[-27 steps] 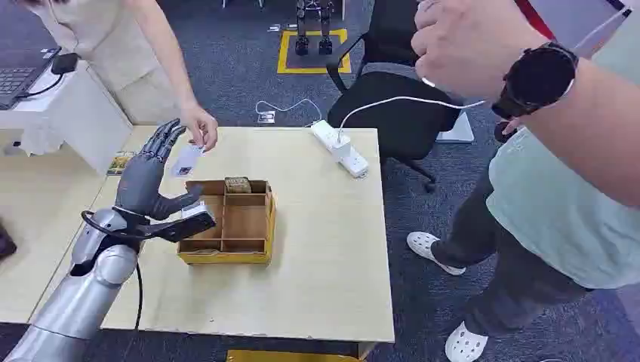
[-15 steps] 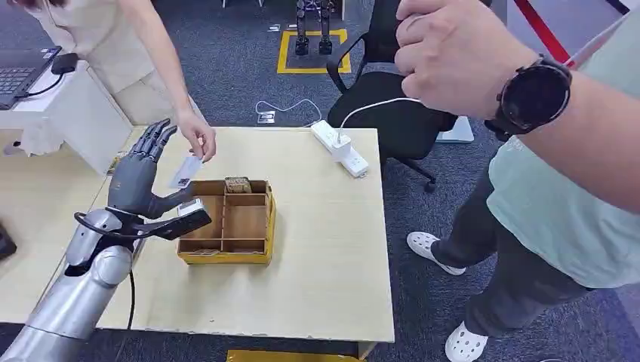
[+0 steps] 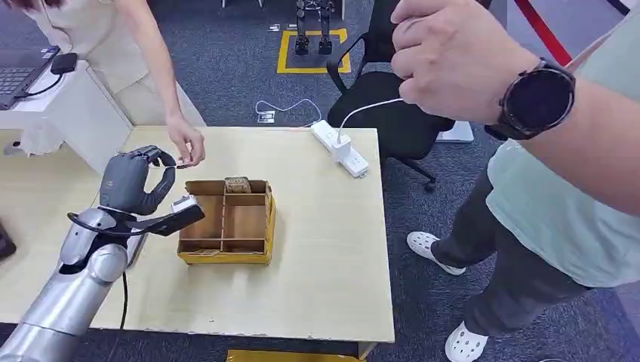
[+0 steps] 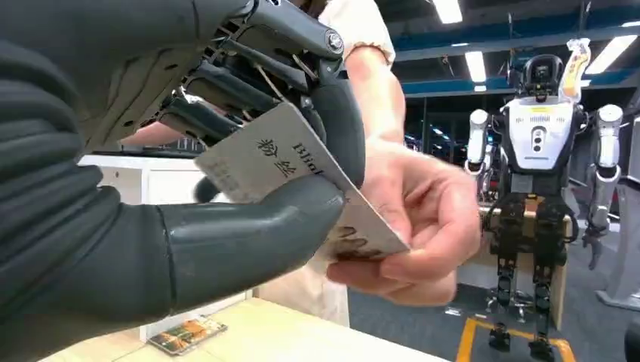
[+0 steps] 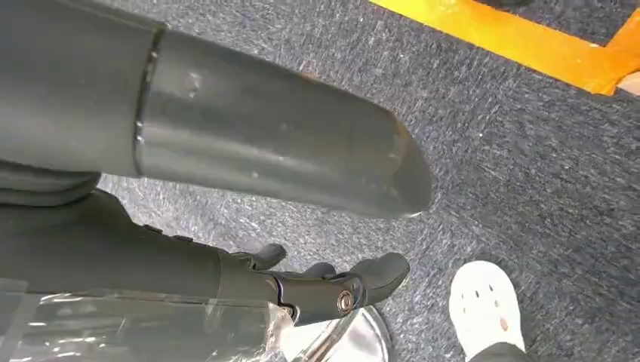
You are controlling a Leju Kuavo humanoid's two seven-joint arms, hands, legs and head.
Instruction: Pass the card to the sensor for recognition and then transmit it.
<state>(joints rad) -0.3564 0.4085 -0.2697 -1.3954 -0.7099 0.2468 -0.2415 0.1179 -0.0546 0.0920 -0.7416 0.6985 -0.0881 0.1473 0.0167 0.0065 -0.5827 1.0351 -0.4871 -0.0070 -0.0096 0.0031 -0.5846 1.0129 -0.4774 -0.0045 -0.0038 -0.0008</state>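
Pinching the card (image 4: 302, 177) between thumb and fingers, my left hand (image 3: 136, 181) hovers just beside the wooden box (image 3: 230, 222). A person's hand (image 4: 411, 226) also grips its far end, so the handover looks unfinished.

My right hand (image 5: 332, 290) hangs open, holding nothing.

Your left hand (image 3: 134, 181): raised over the table's left edge, thumb and curled fingers (image 4: 226, 90) pinching the card (image 4: 302, 185) | right hand (image 5: 324, 290): hanging, fingers extended, holding nothing.

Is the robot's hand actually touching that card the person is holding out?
Touching. The left wrist view shows the left hand pinching the card between thumb and fingers, while the person's hand holds its other end.
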